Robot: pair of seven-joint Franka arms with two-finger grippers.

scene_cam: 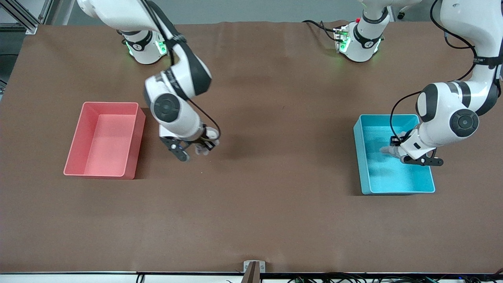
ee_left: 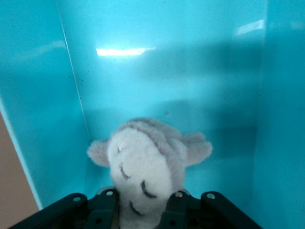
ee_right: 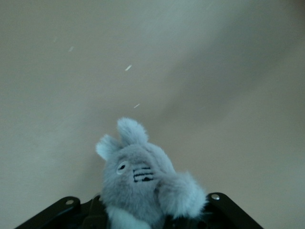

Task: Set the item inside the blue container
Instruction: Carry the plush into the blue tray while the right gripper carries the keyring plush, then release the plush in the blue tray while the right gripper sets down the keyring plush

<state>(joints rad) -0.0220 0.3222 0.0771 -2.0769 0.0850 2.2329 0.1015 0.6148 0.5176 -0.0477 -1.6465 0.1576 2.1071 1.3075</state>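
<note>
Left hand (scene_cam: 391, 151) hangs inside the blue container (scene_cam: 394, 188), clenched on a small plush toy (ee_left: 145, 164). That toy is pale grey with a cream face, stubby ears and thin stitched lines for closed eyes; its head pokes out between the black fingers (ee_left: 102, 210). Around it stand the straight, glossy cyan walls of the container, which has a thin lighter rim and sits toward the left arm's end of the surface (scene_cam: 275, 196). Right hand (scene_cam: 200, 149) is over bare brown surface beside the pink bin (scene_cam: 131, 155), grasping a fluffy grey plush (ee_right: 143, 183) with two upright ears, a small round eye and stitched whisker marks. Brown matting covers the surface; the white arm bases glow green at its edge.
</note>
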